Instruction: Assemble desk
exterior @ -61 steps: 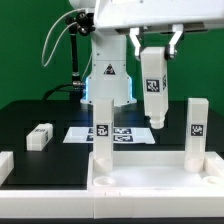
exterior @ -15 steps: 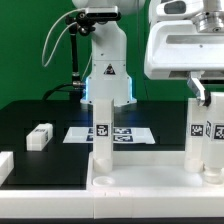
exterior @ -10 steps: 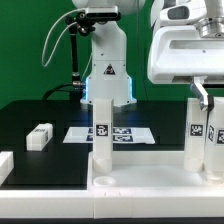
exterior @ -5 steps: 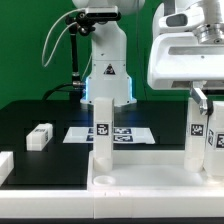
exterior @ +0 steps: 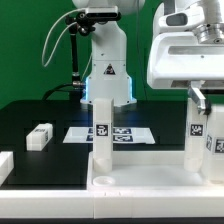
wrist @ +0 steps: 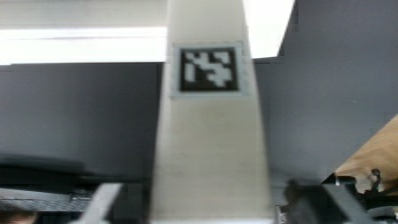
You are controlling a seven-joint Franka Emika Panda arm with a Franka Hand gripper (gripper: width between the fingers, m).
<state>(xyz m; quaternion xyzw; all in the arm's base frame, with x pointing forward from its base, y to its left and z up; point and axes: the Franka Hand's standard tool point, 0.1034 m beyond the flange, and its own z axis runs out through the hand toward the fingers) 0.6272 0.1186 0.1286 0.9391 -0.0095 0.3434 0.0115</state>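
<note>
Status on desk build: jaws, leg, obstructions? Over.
Jaws shut on upright white oblong plastic leg. Low at wide white rimmed panel, exterior view's right. Second upright leg close beside.

No legible text, only coded square tags (wrist: pixel 210 70) on each leg (exterior: pixel 101 140)

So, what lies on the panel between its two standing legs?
Nothing: the panel is bare between the leg on the exterior view's left and the other leg; the marker board lies behind.
</note>
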